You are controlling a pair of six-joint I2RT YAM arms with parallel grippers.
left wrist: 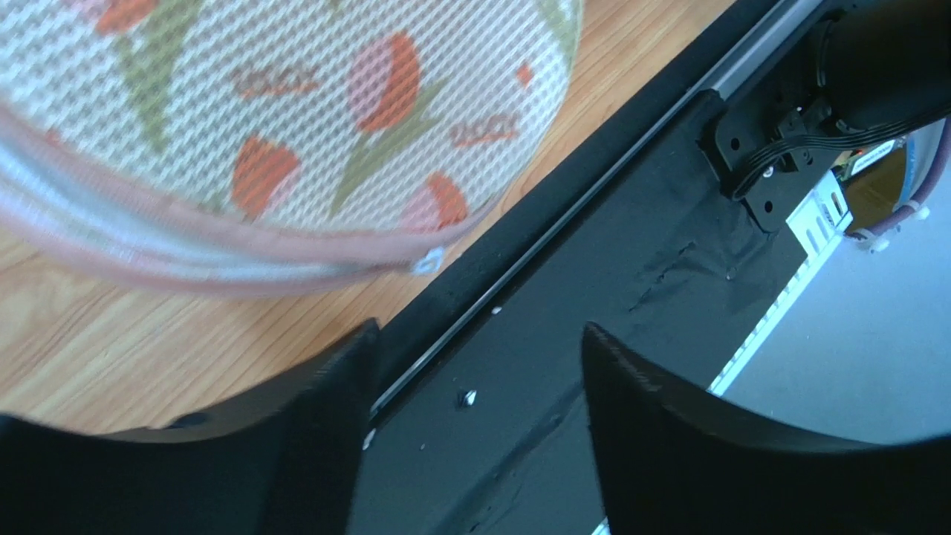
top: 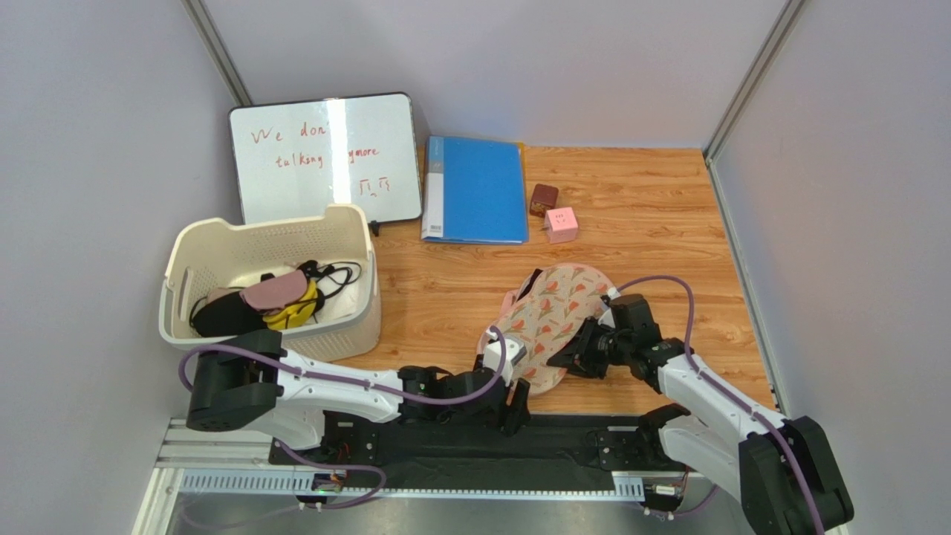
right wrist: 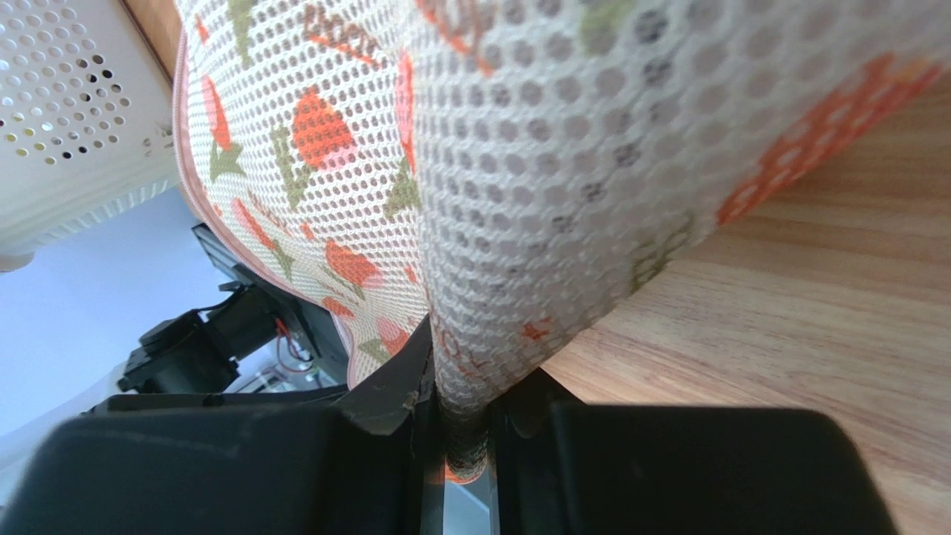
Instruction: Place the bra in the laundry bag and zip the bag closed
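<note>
Fingers (right wrist: 380, 404) of the right gripper (right wrist: 463, 429) are pinched tight on a fold of the bag (right wrist: 525, 167), the mesh bunched into the narrow slit between them. From the clamp the bag rises up and away, lifted off the table (right wrist: 781, 290) along that side, its red-and-green print showing through the white mesh.

From above, the bag lies on the wood at centre-right, near the front edge, with its long axis running diagonally toward the back right. The right arm reaches in from its base at the near right corner, elbow bent and forearm angled inward to the left, and meets the bag's near right edge.

The left gripper (left wrist: 478, 334) is spread wide with nothing between its fingers. It hangs over the black mat (left wrist: 603, 256) at the table's front, just beside the bag's near end; the pink edging (left wrist: 223, 259) curves past just beyond the fingertips without touching them. The left arm lies low, stretched almost flat from its base at the left toward the right along the front edge.

Farther left stands a cream basket (top: 335, 303) holding garments (top: 274, 299). At the back lie a whiteboard (top: 324, 156), a blue folder (top: 474, 190) and two small boxes (top: 553, 212).
</note>
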